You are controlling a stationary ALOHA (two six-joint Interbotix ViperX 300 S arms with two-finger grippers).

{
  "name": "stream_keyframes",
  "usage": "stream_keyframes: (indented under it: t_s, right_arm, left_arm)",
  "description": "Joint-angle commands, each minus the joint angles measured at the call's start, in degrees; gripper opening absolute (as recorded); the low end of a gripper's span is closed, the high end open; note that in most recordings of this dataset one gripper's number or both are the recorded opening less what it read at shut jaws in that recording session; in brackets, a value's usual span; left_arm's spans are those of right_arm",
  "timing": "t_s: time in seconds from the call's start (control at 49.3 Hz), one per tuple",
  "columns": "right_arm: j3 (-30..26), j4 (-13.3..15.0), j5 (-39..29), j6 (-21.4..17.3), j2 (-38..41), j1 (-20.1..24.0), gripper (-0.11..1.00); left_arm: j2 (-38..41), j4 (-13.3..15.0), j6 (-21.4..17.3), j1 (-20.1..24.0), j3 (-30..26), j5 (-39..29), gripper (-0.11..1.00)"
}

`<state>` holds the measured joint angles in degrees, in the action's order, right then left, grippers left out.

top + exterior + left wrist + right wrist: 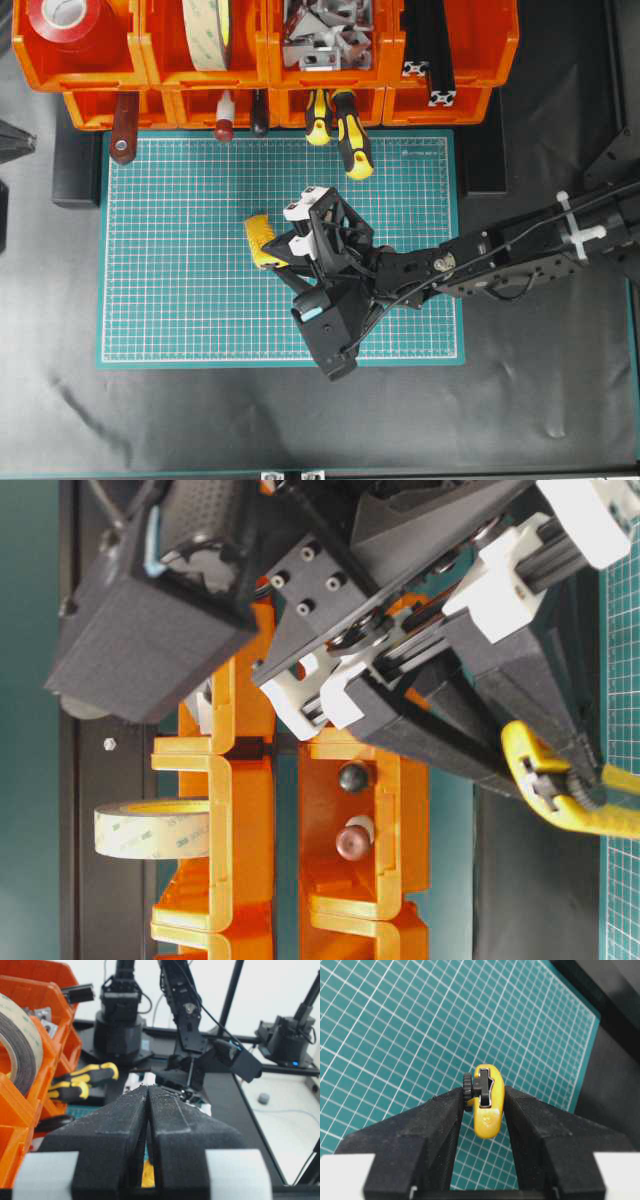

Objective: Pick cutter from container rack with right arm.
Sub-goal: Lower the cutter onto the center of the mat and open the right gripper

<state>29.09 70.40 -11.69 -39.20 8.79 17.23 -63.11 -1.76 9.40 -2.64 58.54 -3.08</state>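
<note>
Gripping the unlabelled yellow cutter (487, 1102), the right gripper (483, 1105) hovers over the cutting mat (180, 260); left jaws closed.

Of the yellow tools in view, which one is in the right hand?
The cutter, yellow with a black slider, clamped in the right hand over the green mat. The yellow-and-black screwdrivers still hang from the container rack.

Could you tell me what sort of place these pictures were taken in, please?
Probably a robotics lab workbench set up like a workshop: an orange container rack of tape, brackets and screwdrivers, a green gridded cutting mat, and the right gripper holding a yellow cutter.
</note>
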Motion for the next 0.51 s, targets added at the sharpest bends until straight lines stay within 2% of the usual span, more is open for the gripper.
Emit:
stream_keyframes:
  t_s: [0.0, 0.487]
  right_arm:
    - [-0.09, -0.26, 0.79, -0.09, -0.88, 0.09, 0.27]
    - [2.11, -1.67, 3.16, -0.35, -0.35, 0.35, 0.27]
  left_arm:
    - [0.44, -0.26, 0.09, 0.26, -1.49, 0.26, 0.01]
    - [0.26, -0.26, 0.09, 0.97, -1.32, -0.62, 0.01]
